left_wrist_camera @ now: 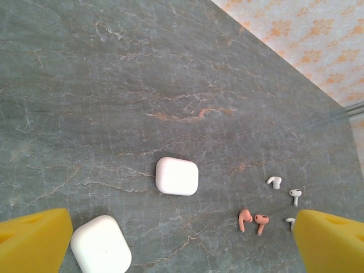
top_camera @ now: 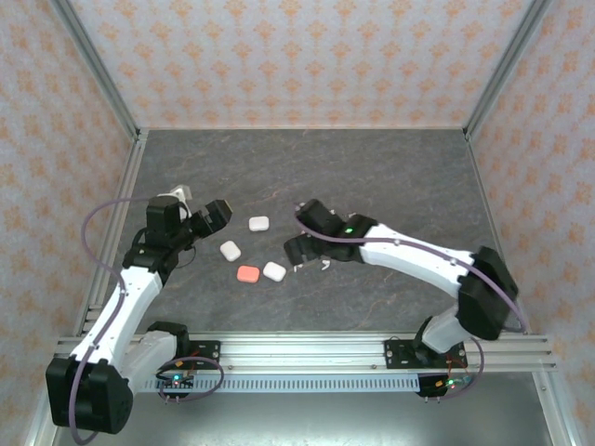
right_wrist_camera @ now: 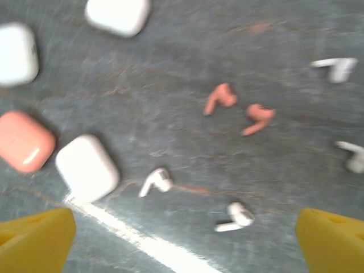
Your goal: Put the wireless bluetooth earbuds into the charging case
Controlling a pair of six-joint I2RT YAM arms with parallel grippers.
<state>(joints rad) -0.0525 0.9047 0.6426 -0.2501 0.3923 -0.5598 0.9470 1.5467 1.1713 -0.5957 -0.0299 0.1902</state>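
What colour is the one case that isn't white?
The case is salmon pink, clearest in the right wrist view.

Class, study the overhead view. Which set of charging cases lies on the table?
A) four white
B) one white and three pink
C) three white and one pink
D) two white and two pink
C: the top view shows a white case, a second white case, a third white case and one pink case on the table.

Robot lab test cell: aluminium frame (top_camera: 307, 351), orange-patterned wall panels (top_camera: 297, 56), grey marbled tabletop (top_camera: 372, 177), bolted robot arms (top_camera: 418, 255).
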